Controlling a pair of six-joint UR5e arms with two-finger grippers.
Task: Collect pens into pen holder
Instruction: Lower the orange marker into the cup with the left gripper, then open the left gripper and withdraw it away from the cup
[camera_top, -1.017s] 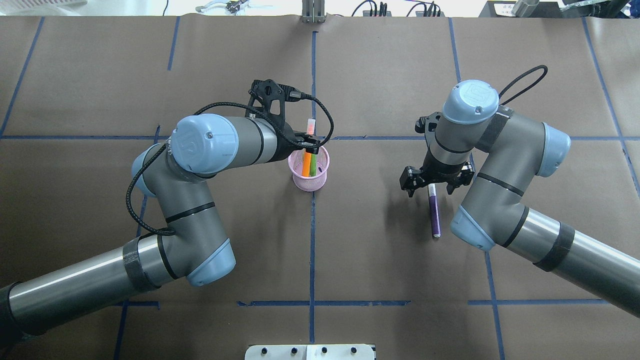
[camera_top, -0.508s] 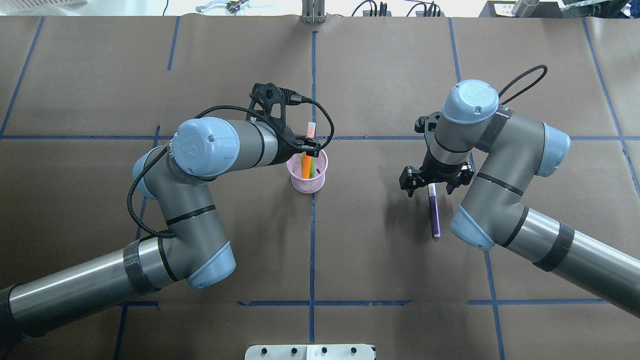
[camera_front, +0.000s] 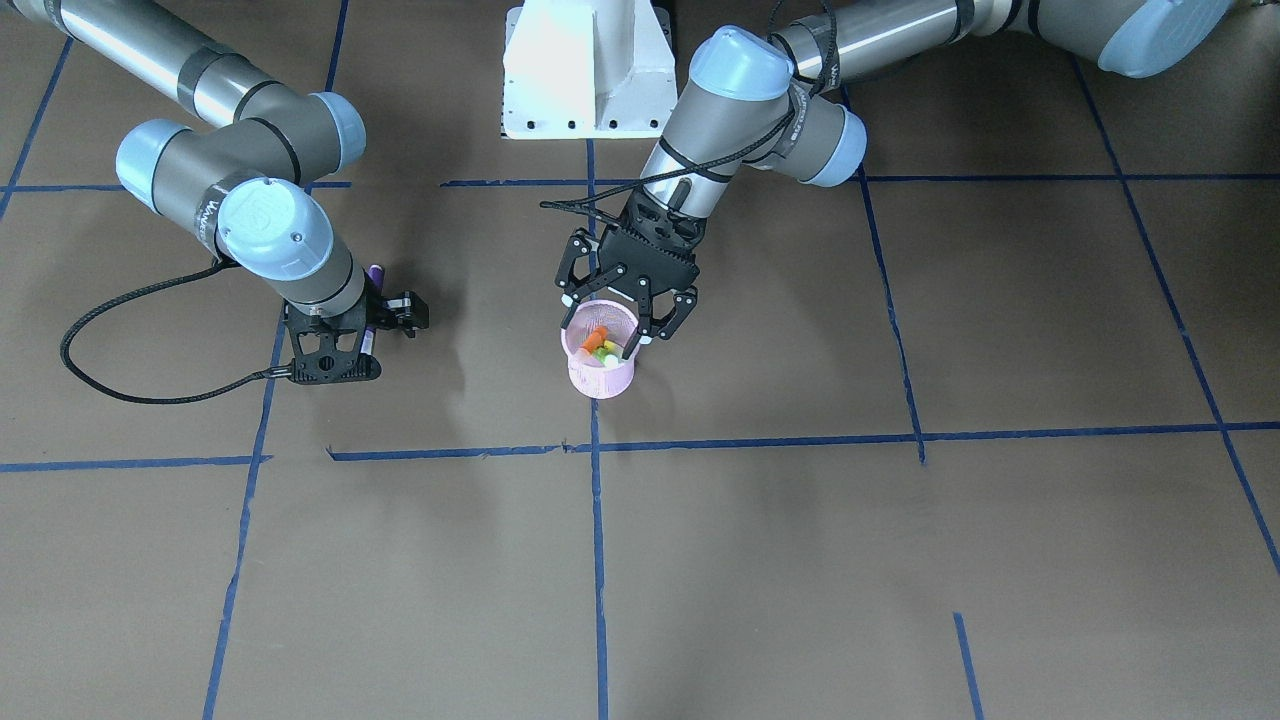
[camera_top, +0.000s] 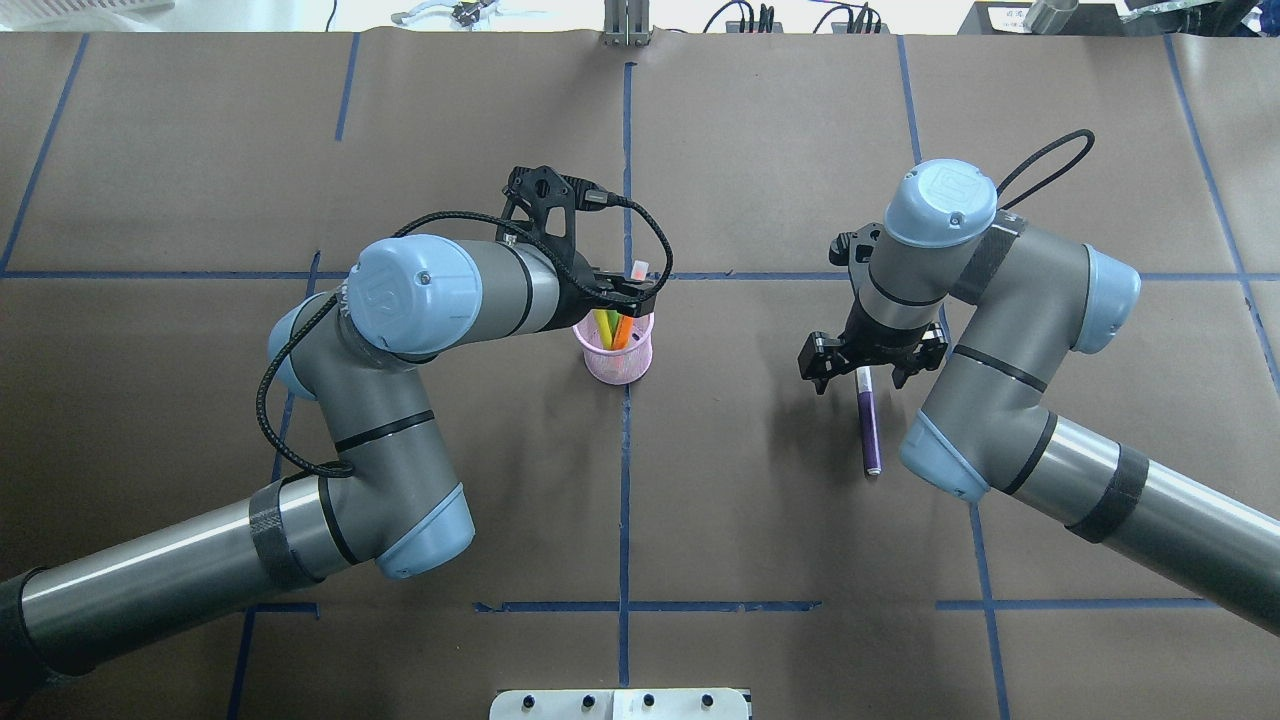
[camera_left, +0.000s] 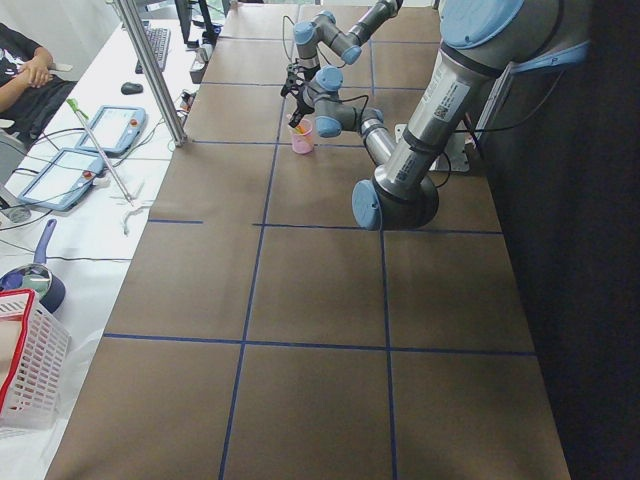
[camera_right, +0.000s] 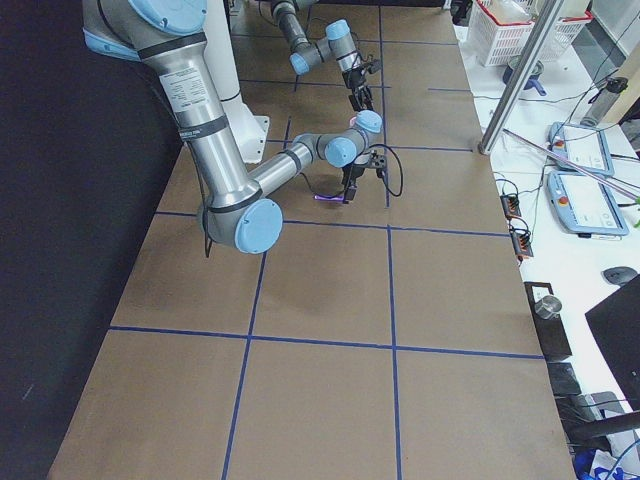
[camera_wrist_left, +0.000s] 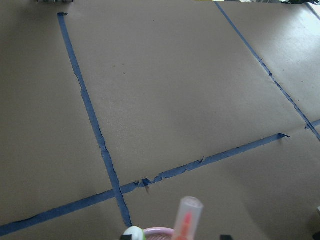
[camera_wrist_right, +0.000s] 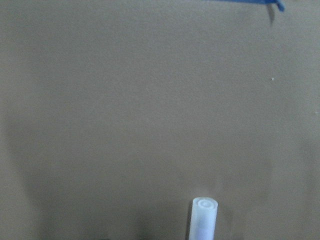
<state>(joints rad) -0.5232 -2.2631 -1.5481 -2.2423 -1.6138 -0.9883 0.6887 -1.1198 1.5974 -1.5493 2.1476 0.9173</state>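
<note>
Overhead exterior: my left end effector (camera_top: 628, 295) hangs spread over the pink pen holder (camera_top: 618, 368), which stands on the worktop (camera_top: 740, 500) with the orange pen (camera_top: 622, 328) leaning inside. My right end effector (camera_top: 865, 378), spread too, straddles the capped end of the purple pen (camera_top: 870, 428), lying flat.

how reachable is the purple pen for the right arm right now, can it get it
Probably yes: the right gripper hangs open directly over the capped end of the purple pen, which lies alone on the table with nothing in between.
</note>
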